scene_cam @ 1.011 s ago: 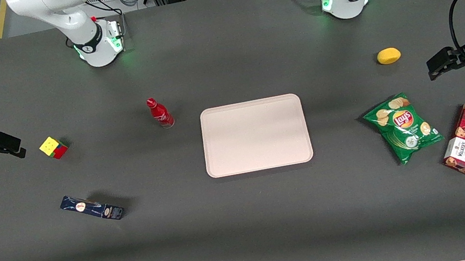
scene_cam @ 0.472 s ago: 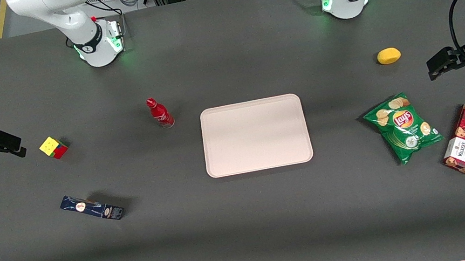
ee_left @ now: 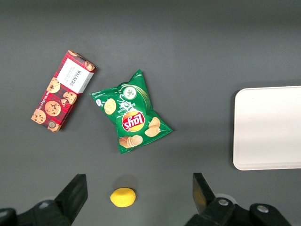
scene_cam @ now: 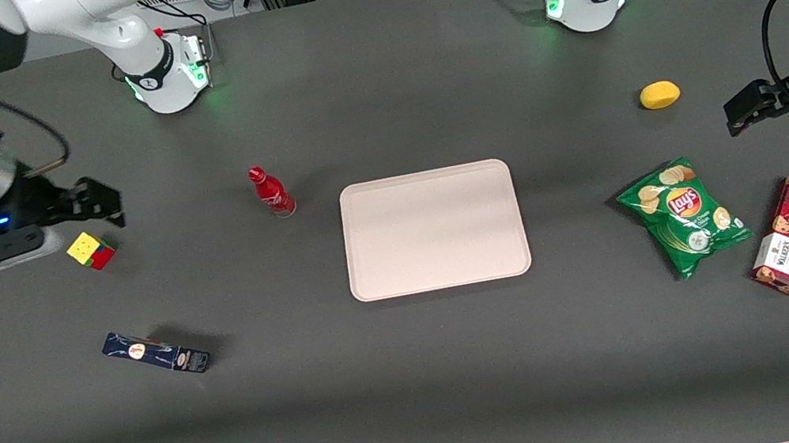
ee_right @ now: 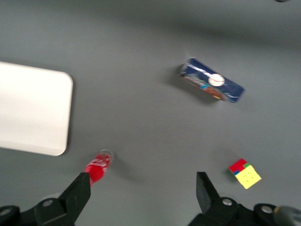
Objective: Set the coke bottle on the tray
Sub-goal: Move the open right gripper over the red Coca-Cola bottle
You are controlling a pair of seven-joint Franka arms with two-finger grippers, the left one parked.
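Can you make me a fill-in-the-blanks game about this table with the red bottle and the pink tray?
1. The coke bottle stands on the table beside the ____, not on it.
2. The end effector hangs above the table close to the Rubik's ____, holding nothing.
3. The lemon lies toward the ____ arm's end of the table.
4. The chips bag is mostly ____ in colour.

Missing words: tray; cube; parked; green

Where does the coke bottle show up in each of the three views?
Front view: coke bottle stands upright on the table beside the tray, toward the working arm's end; the tool, open, hovers by the Rubik's cube.
Right wrist view: coke bottle seen from above.
Left wrist view: not in it.
Shared landmark: the tray.
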